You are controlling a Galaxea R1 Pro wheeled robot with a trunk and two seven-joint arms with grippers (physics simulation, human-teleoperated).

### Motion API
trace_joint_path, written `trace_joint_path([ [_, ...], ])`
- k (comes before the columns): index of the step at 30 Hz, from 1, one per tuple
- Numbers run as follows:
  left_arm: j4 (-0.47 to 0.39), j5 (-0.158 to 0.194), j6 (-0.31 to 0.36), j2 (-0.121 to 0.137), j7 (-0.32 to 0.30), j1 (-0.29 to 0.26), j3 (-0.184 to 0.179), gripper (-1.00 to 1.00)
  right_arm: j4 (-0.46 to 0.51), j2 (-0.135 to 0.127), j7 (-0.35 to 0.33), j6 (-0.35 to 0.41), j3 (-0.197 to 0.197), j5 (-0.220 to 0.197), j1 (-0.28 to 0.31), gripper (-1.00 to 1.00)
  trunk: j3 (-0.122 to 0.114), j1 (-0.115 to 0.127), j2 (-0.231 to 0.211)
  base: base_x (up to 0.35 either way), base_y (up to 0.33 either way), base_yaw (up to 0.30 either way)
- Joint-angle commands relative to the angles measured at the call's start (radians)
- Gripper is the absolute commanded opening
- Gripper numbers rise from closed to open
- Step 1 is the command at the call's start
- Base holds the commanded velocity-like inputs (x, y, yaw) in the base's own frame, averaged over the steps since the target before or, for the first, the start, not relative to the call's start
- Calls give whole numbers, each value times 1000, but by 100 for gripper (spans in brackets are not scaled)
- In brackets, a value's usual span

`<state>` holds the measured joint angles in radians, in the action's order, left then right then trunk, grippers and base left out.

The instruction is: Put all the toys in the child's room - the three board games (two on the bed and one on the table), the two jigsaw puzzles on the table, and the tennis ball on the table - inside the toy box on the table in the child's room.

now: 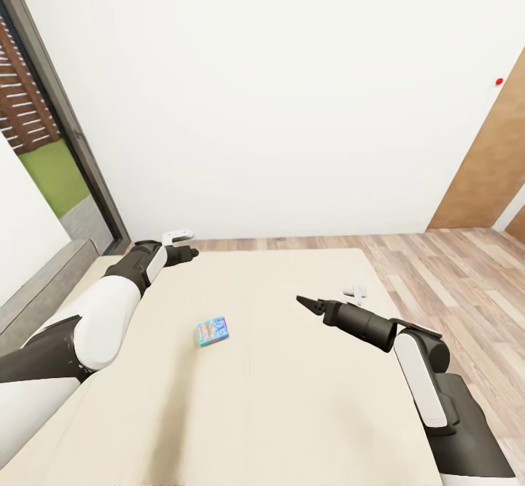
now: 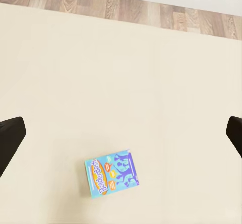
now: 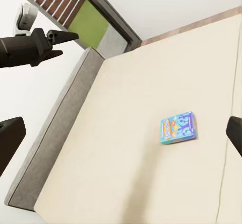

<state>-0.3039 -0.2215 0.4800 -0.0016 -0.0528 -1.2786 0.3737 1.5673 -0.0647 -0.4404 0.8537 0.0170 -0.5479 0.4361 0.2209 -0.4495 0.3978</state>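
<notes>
The bed (image 1: pixel 277 398) fills the lower part of the head view, covered by a plain beige mattress with a grey headboard (image 1: pixel 44 282) along its left edge. Both arms extend over the mattress.

One board game (image 1: pixel 212 331) lies flat on the mattress, roughly midway between the two arms and touching neither. It is a small, mostly blue box with a printed lid. The same board game (image 2: pixel 111 173) appears in the left wrist view, alone on the beige cover, and again in the right wrist view (image 3: pixel 178 127).

The right gripper (image 1: pixel 306 302) hangs above the mattress, to the right of the board game and apart from it. Its fingers are spread and hold nothing.

The left gripper (image 1: pixel 191 253) is farther off, near the far left corner of the bed. Its fingers are spread wide in the left wrist view and hold nothing.

Beyond the bed lie a wood-plank floor (image 1: pixel 437 267), a white wall (image 1: pixel 292 92), a dark-framed window (image 1: pixel 51 114) at the left and a brown door (image 1: pixel 488 165) at the right.
</notes>
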Motion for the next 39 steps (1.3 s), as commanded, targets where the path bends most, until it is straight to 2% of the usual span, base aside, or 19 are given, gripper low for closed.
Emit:
trace_joint_path([
  [1, -1, -10, 5, -1, -6, -1, 7, 100, 0, 0, -5, 5, 1, 2, 1, 100, 4, -1, 2, 0, 0, 0],
  [18, -16, -10, 2, 0, -7, -1, 12, 100, -7, -1, -4, 4, 3, 2, 1, 100, 32, -1, 2, 0, 0, 0],
  [24, -69, -8, 16, -2, -8, -2, 14, 100, -7, -1, -4, 4, 3, 2, 1, 100, 41, -1, 2, 0, 0, 0],
  [30, -150, 8, 120, -13, -10, -7, 13, 100, -7, -2, -5, 4, 3, 2, 1, 100, 51, -1, 2, 0, 0, 0],
  [34, -200, 13, 194, -17, -9, -39, 13, 100, -7, -2, -7, 5, 3, 2, 0, 100, 58, -1, 2, 0, 0, 0],
  [39, -216, 15, 221, -23, -9, -82, 13, 100, -7, -3, -7, 5, 3, 2, -1, 100, 66, -1, 2, 0, 0, 0],
])
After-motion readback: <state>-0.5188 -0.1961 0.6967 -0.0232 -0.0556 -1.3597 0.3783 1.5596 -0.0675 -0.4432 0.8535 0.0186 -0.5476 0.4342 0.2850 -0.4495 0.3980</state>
